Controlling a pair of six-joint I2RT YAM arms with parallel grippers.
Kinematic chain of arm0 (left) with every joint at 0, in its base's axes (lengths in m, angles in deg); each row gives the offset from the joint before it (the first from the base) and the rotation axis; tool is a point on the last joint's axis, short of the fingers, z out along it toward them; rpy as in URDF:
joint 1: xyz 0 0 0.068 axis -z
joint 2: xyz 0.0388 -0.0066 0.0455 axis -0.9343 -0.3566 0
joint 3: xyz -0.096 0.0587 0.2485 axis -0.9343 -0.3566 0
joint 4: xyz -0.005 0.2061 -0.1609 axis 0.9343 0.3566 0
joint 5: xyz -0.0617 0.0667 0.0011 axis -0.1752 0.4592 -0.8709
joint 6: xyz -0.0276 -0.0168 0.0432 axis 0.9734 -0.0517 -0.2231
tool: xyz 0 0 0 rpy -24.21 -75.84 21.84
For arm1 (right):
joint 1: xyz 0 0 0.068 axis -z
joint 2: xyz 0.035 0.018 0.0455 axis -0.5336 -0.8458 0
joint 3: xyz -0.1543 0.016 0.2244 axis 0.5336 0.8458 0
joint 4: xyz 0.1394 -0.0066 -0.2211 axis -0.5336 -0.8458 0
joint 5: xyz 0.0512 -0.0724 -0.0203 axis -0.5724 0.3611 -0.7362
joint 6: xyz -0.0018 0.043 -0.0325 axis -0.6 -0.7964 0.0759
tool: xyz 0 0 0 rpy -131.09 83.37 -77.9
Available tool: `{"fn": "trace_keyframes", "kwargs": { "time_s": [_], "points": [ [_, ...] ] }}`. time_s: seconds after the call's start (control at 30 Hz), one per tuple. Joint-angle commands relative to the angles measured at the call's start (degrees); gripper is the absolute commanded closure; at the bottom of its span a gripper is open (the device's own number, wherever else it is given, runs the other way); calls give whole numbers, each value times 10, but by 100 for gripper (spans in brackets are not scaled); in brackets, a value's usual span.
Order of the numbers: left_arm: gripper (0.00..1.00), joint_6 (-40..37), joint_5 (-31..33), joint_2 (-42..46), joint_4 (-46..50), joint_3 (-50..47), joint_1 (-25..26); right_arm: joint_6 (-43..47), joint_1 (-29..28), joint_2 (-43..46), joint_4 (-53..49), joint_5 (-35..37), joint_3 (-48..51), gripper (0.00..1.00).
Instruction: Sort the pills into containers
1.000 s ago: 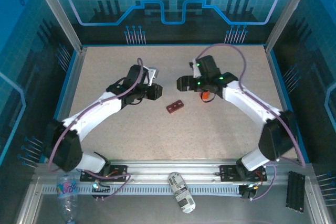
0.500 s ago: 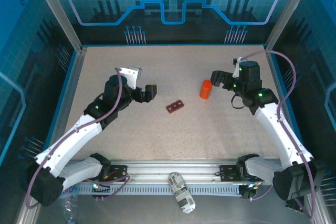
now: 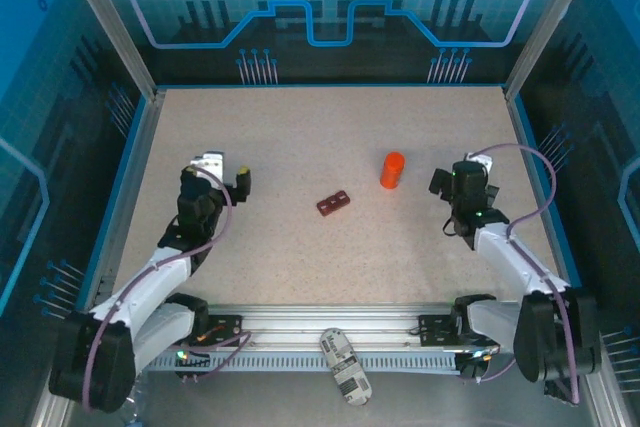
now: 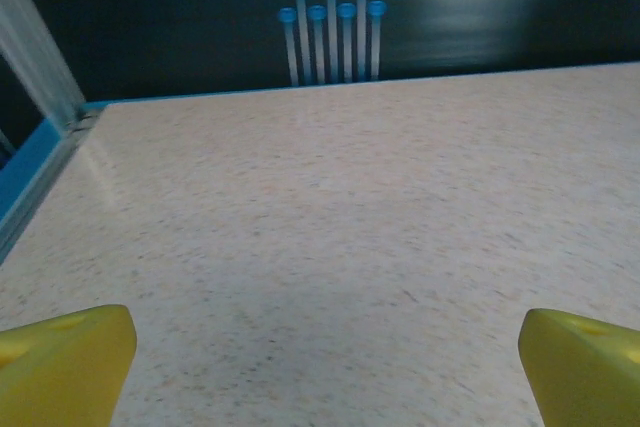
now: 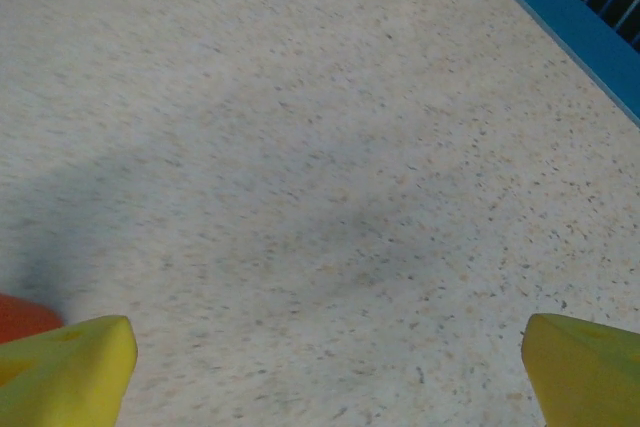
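On the speckled table [image 3: 300, 137], small red-brown containers [image 3: 334, 203] (two square wells).

I see the small dark red-brown two-well box [image 3: 334, 203] near the middle of the speckled beige surface [image 3: 300, 127], with the bright orange cylindrical bottle [image 3: 392, 170] upright behind it to the right. My left end effector [image 3: 228, 171] is well left of both, and my right end effector [image 3: 447, 183] is near the bottle's right.

wells of containers [image 3: 334, 203] too small to read (contents unclear), orange bottle [image 5: 20, 313] cropped at edge
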Motion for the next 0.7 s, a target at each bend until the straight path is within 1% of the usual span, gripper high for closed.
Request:
{"fn": "trace_keyframes", "kwargs": {
  "time_s": [0.0,0.03,0.17,0.2,0.23,0.3,0.43,0.47,0.53,0.57,0.6,0.67],
  "points": [
    [1,6,-20,-40,-110,-17,-12,32,7,-38,148,60,24,0],
    [1,-1,-29,-55,-129,-19,-12,43,6,-54,186,61,34,0],
    [1,-2,-40,-116,-212,-40,-19,54,6,-103,280,71,65,0],
    [1,-1,-43,-130,-237,-49,-22,62,6,-103,284,56,64,0],
    [1,-8,-46,-140,-252,-55,-24,83,4,-110,309,50,68,0],
    [1,-4,-62,-162,-265,-62,-33,112,3,-126,337,40,63,0],
    [1,-8,-97,-194,-325,-85,-38,144,3,-171,468,22,96,0],
    [1,-12,-105,-196,-323,-82,-38,140,2,-163,447,10,94,0],
    [1,-15,-102,-197,-324,-80,-41,155,4,-173,466,-12,94,0],
    [1,-13,-114,-203,-328,-79,-50,158,5,-171,444,-33,85,0],
    [1,-8,-137,-219,-336,-74,-64,170,6,-179,449,-57,81,0],
    [1,7,-157,-261,-362,-68,-82,190,4,-188,460,-103,81,0]
  ]
}}
